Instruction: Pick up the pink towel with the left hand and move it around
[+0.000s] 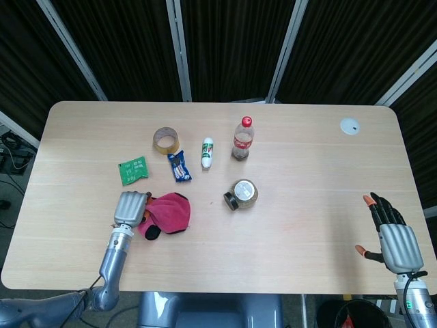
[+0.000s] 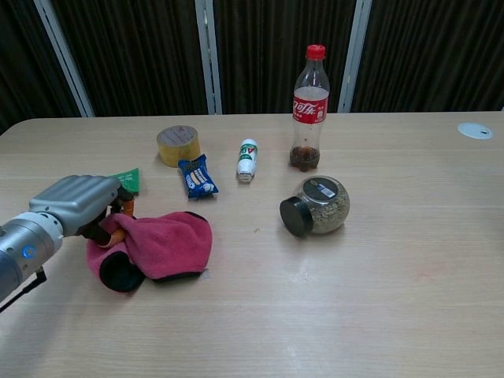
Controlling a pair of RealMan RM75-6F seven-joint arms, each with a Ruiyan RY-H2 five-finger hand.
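Observation:
The pink towel (image 1: 167, 212) (image 2: 161, 245) lies bunched on the table at the front left, with a dark fold at its near edge. My left hand (image 1: 130, 207) (image 2: 76, 205) grips the towel's left end, fingers curled into the cloth. My right hand (image 1: 392, 239) hovers at the front right corner with its fingers spread and nothing in it; the chest view does not show it.
A green packet (image 1: 132, 170), a tape roll (image 1: 165, 140), a blue snack packet (image 1: 179, 166), a small white bottle (image 1: 207, 152), a cola bottle (image 1: 242, 137) and a jar on its side (image 1: 242, 194) lie beyond and right of the towel. A white disc (image 1: 350, 126) sits far right.

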